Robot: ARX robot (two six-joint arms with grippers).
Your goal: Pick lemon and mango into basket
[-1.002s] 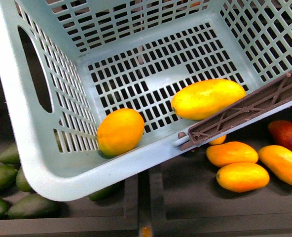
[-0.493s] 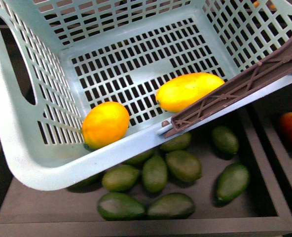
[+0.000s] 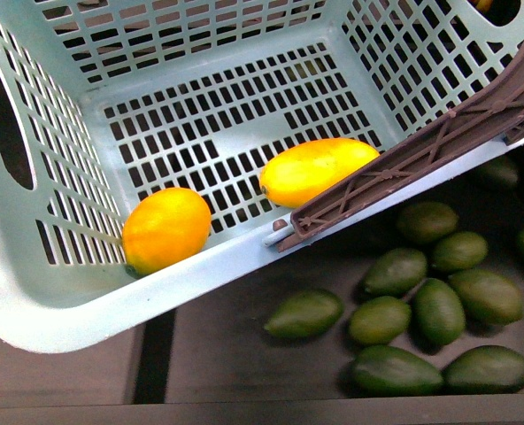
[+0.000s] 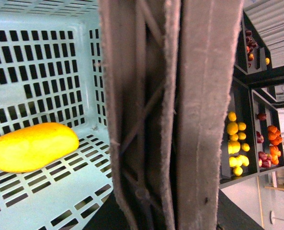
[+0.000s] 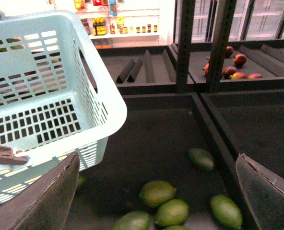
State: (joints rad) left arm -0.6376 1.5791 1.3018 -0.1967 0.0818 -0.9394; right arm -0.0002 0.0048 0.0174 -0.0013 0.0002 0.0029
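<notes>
Front view: lemon (image 3: 166,228) and mango (image 3: 316,169) both lie on the basket (image 3: 85,310) floor, but the basket is still being carried. Right gripper (image 5: 156,191) spread, empty; left gripper holds the basket.

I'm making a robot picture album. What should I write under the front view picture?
Lemon and mango lie apart in the tilted blue-green basket, above a bin of green avocados.
</notes>
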